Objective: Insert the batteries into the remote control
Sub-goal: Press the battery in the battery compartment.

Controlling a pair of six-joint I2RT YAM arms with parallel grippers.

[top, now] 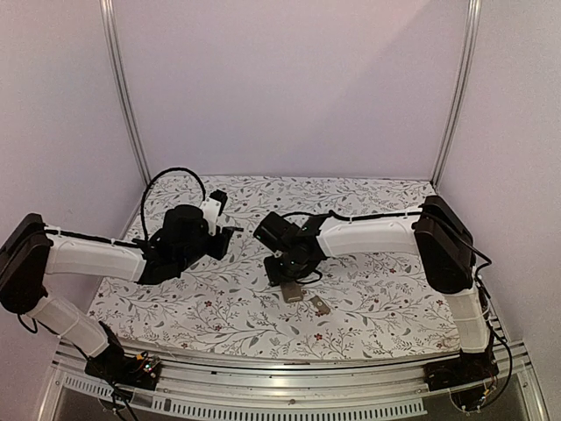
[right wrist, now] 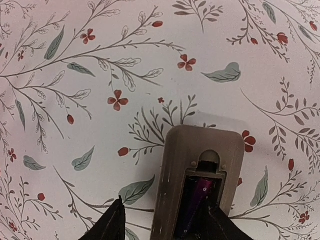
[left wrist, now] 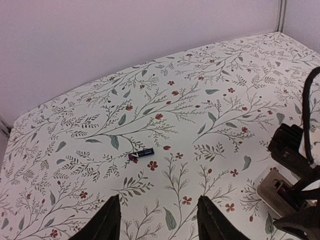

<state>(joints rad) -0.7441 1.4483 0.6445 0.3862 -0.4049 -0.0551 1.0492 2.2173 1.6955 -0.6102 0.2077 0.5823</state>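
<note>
left claw [left wrist: 158,200] wide, empty | battery [left wrist: 142,153] on cloth [left wrist: 75,125] just ahead, slightly left | likely light, stiff, slick, rolls: pinch mid-barrel | right claw [right wrist: 167,206] parted, empty, over remote control [right wrist: 200,150]

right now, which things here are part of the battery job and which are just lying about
for the job: remote control, back up with its recess open; battery lying askew in that recess; loose battery, lying apart from the remote.
lying about: flat cover piece beside the remote; floral tablecloth.
</note>
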